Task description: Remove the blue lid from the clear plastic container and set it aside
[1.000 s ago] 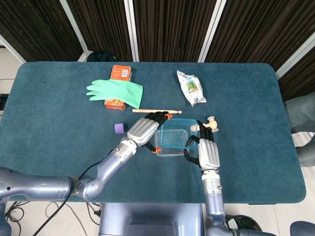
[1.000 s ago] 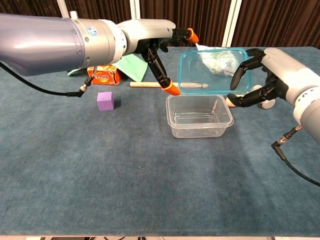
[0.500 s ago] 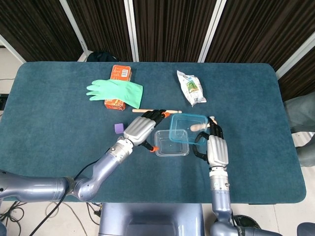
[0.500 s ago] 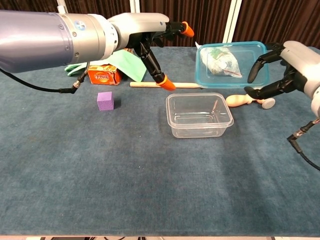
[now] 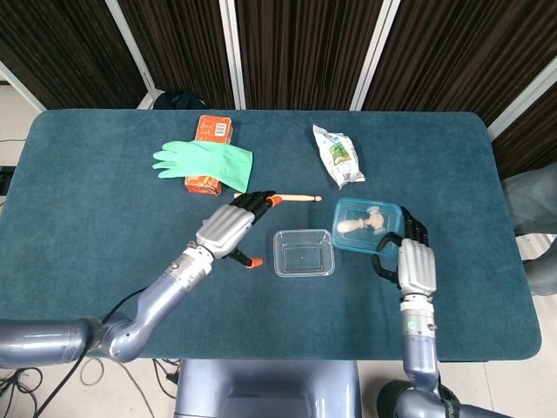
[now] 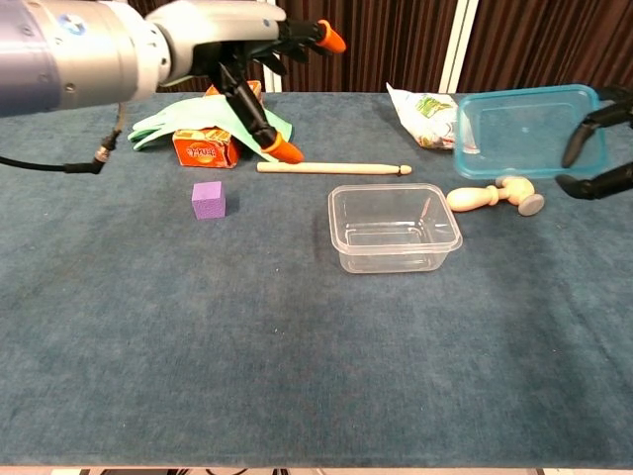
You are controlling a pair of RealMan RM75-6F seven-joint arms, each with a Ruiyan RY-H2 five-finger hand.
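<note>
Wooden toy hammer beside clear container (image 6: 395, 228)

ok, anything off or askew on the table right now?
Nothing spilled or damaged. The blue lid is off the clear container, held tilted in the air by the right hand. The left hand is open, holding nothing.

Glossy plastic lid (image 6: 524, 131); matt cloth tabletop (image 6: 297, 356)

The container (image 6: 394, 228) stands open near the table's (image 5: 87, 218) middle. To its right lies a wooden tool (image 6: 494, 195), and above that tool the right hand (image 5: 414, 262) holds the lid (image 5: 366, 225). Behind the container lies a stick (image 6: 333, 168); the cube (image 6: 207, 199) is to its left.
</note>
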